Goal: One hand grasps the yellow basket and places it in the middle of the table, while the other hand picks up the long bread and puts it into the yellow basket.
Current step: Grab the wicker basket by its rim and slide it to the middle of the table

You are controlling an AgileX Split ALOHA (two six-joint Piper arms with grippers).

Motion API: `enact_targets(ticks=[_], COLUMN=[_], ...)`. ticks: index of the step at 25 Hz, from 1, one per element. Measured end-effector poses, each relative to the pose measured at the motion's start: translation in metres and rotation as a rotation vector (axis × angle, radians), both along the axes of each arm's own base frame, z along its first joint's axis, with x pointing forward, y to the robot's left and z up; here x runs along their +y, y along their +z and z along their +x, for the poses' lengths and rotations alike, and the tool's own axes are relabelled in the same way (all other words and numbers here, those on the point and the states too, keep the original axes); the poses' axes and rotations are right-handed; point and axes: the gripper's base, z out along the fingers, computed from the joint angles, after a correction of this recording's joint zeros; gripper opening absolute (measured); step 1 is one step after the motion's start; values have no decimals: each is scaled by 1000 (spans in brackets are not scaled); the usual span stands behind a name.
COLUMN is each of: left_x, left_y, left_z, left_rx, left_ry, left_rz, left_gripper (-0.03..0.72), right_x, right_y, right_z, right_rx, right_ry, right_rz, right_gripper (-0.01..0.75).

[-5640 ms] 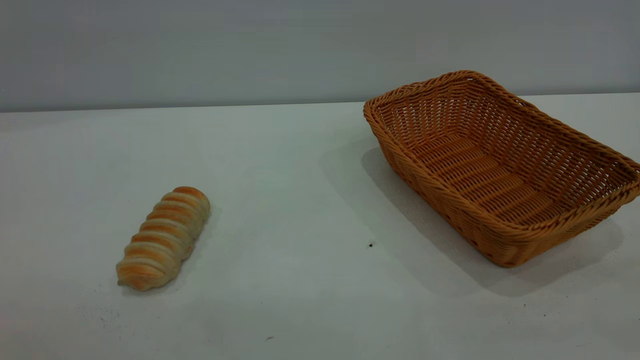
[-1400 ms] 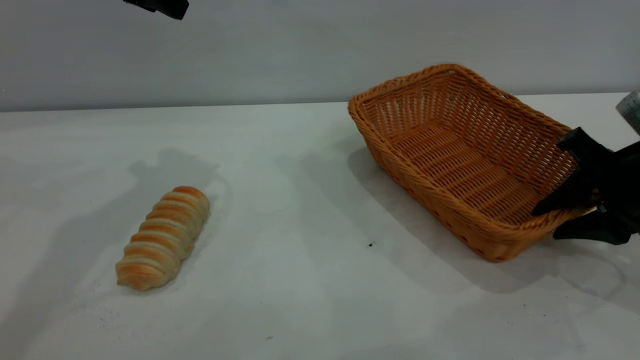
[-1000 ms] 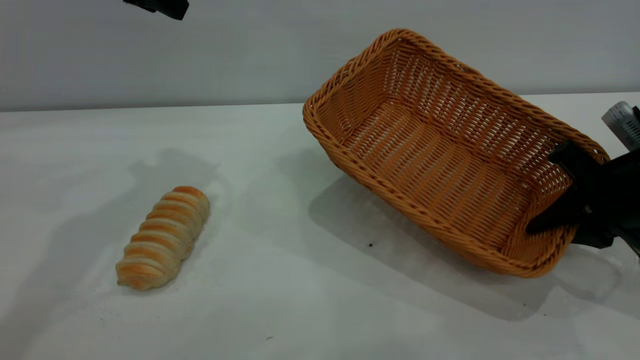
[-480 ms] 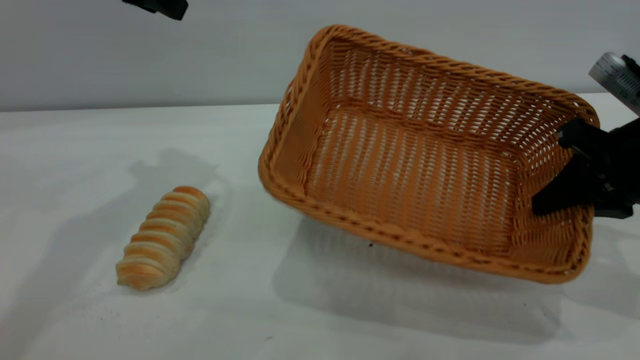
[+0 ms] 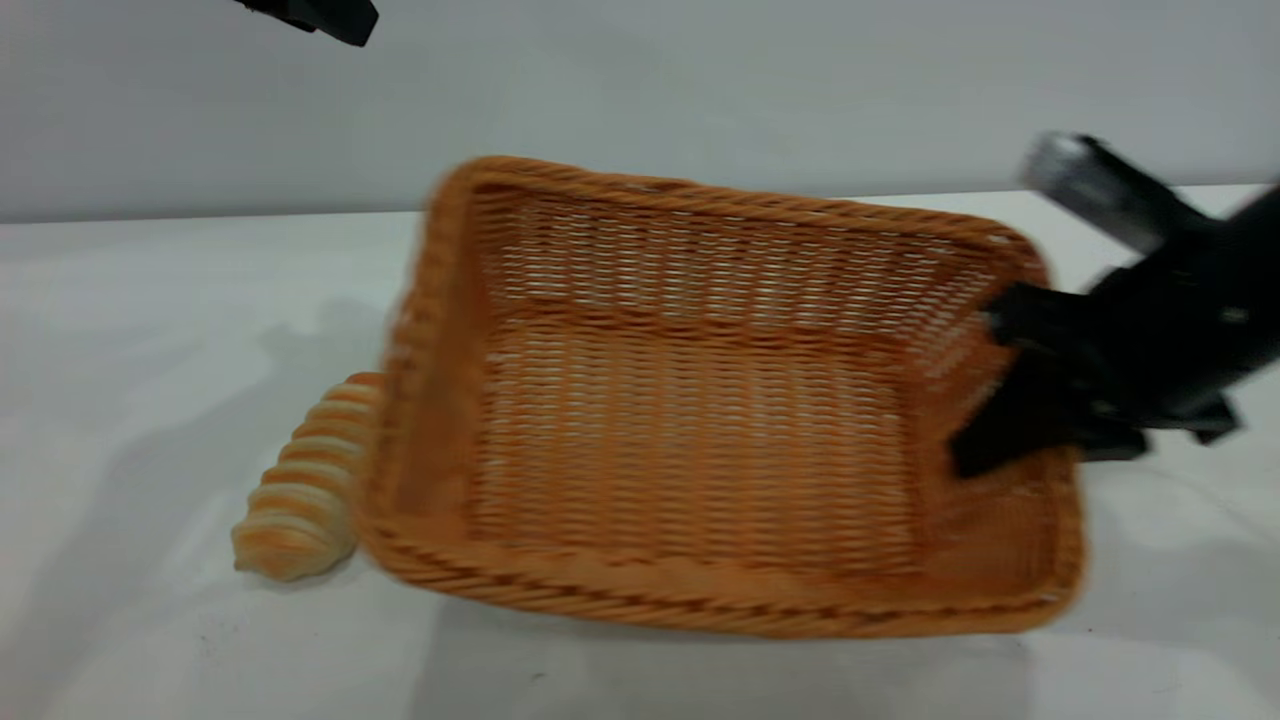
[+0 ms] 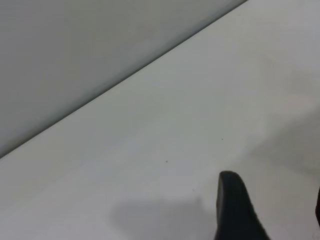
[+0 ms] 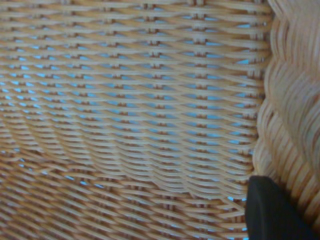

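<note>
I have the yellow basket (image 5: pixel 700 400) off the table (image 5: pixel 150 300), tipped so its open inside faces the exterior camera, its near long rim hanging low over the white surface with a shadow under it. My right gripper (image 5: pixel 1010 400) is clamped on the basket's short end wall, one black finger (image 5: pixel 990 440) inside the basket and the other outside it; from the right wrist camera I see only the weave filling the view, with one dark fingertip (image 7: pixel 270 212) against the braided rim (image 7: pixel 292 100). The long bread (image 5: pixel 300 490) lies flat on the table at the basket's opposite short end, partly hidden behind that rim; whether the two touch, I cannot tell. My left gripper (image 5: pixel 320 15) hangs high, well above the bread and away from the basket; its fingers stand open.
</note>
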Motion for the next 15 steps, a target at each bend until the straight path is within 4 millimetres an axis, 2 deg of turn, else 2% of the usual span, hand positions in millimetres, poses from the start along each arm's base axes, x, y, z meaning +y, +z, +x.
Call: enact_targets(ticks=[5, 15], left_x=[0, -1], left_y=[-1, -1], left_z=[-1, -1], left_rx=[12, 14], left_ry=[-8, -9], left_rz=[-1, -1], left_gripper=[438, 438], right_x=[27, 23], right_y=[-4, -12], right_z=[13, 25], right_rx=[57, 127], right_ry=[32, -107], right_rz=[-33, -118], right_gripper=[94, 94])
